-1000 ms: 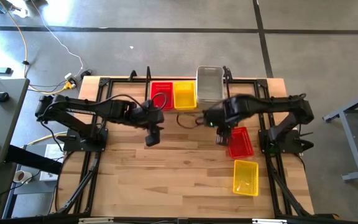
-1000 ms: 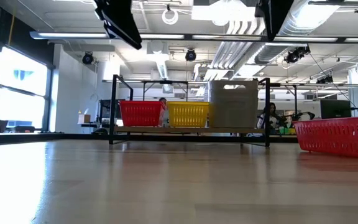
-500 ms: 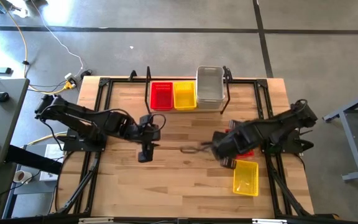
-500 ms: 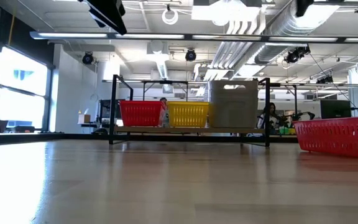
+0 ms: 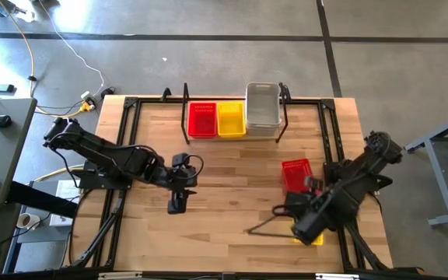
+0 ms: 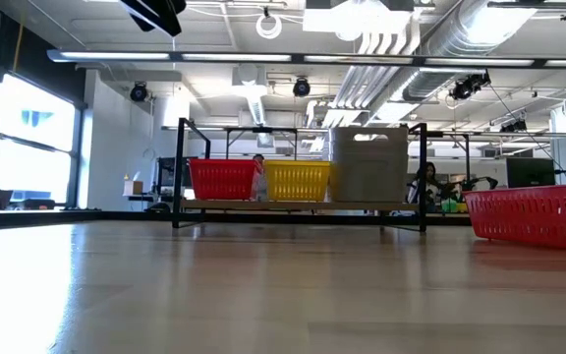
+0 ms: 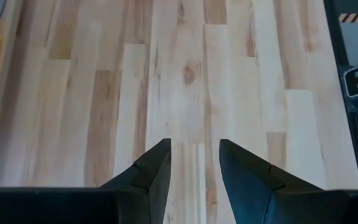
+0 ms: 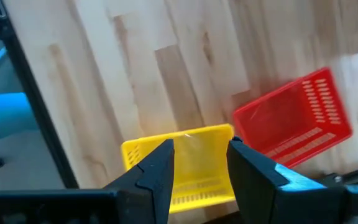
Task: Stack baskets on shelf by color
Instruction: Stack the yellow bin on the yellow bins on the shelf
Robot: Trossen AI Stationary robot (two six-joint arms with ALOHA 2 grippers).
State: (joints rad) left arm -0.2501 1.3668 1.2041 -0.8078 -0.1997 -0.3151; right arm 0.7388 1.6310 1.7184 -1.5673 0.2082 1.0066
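Note:
The black wire shelf (image 5: 187, 109) stands at the table's far edge and holds red baskets (image 5: 201, 120), yellow baskets (image 5: 231, 119) and a taller grey-white stack (image 5: 262, 106); the low view shows them side by side (image 6: 297, 180). A loose red basket (image 5: 295, 176) and a loose yellow basket (image 8: 185, 149) rest on the table at the right. My right gripper (image 8: 199, 158) is open above the yellow basket, which my arm mostly hides in the high view. My left gripper (image 7: 194, 162) is open and empty over bare wood at mid-table (image 5: 176, 204).
The loose red basket also shows at the low view's right (image 6: 534, 214). Black arm frames (image 5: 123, 155) run along the table's left and right sides. Bare wood lies between the two grippers and in front of the shelf.
My right gripper has swung from just in front of the shelf toward the table's near right corner and now stands over the loose yellow basket. My left gripper has drawn back from the shelf toward the near edge. No basket has moved.

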